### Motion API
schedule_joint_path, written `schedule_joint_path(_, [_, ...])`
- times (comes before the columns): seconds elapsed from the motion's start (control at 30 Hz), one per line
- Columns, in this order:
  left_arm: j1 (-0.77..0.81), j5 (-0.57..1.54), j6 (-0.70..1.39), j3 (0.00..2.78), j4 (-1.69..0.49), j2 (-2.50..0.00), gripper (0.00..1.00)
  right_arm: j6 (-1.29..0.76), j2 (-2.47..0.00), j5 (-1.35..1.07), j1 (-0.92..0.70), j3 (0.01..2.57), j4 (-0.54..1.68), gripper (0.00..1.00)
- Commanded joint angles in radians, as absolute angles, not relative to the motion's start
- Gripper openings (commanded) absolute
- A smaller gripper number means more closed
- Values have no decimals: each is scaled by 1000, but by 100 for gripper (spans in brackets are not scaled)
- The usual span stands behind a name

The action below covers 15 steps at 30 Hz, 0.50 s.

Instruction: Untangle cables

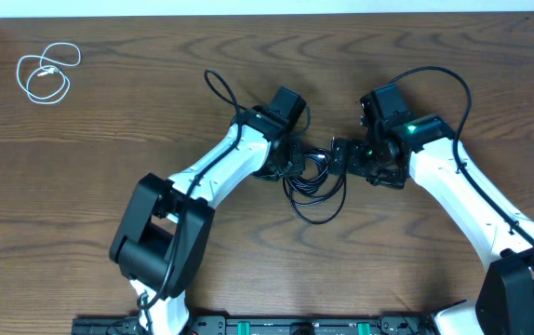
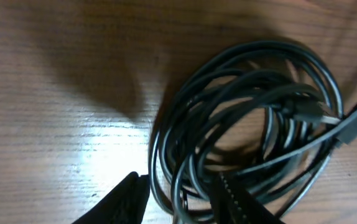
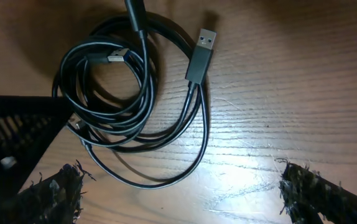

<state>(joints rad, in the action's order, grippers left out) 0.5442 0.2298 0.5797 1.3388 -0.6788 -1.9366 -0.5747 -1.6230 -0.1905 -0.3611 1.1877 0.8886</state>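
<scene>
Frayed padded fingers [image 3: 57, 196] of the right gripper [image 3: 180, 171] sit nearest in the right wrist view. They are spread wide at the bottom corners, with only wood and one low cable loop between them. Jaws are apart and hold nothing.

Beyond them the black cables [image 3: 116, 106] lie as a flat, overlapping coil on the table [image 3: 290, 112]. A USB plug [image 3: 201, 56] rests on the coil's right rim. Its long axis is near vertical in frame, tilted slightly right, with the metal end toward the top edge. A second plug [image 3: 117, 56] lies inside the coil, silver tip pointing right.

In the left wrist view, the left gripper [image 2: 178, 180] is low over the same coil. Its jaws are apart and several strands run through the gap. It cannot be told whether the pads touch them. The coil fills the right half of that frame, and two plug ends lie at its right side, pointing right.

From overhead, the black bundle is mid-table, between both grippers. It forms an oval with its long axis running far to near, and loose loops sag toward the robot's side.

A white cable [image 1: 46, 73] sits well apart near the far-left corner, close to the left edge. It is a loose coil stretched diagonally, with a smaller loop toward the far right. Bare wood lies left of the bundle and in front of it, toward the near edge.
</scene>
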Motion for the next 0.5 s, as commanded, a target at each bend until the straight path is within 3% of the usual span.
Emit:
schedule_joint_path(0.0, [540,216,582,1339,-682,-1971,33,-590,-1624,-194,-363,1182,886,99])
schedule_joint_path(0.13, [540,220,582,1339,-683,-1971,8,-590,-1624,-194,-363,1182,889,99])
schedule_joint_path(0.47, [540,322,553,1367,-715,-1868,8,-590,-1624,-194,-363,1182,892,99])
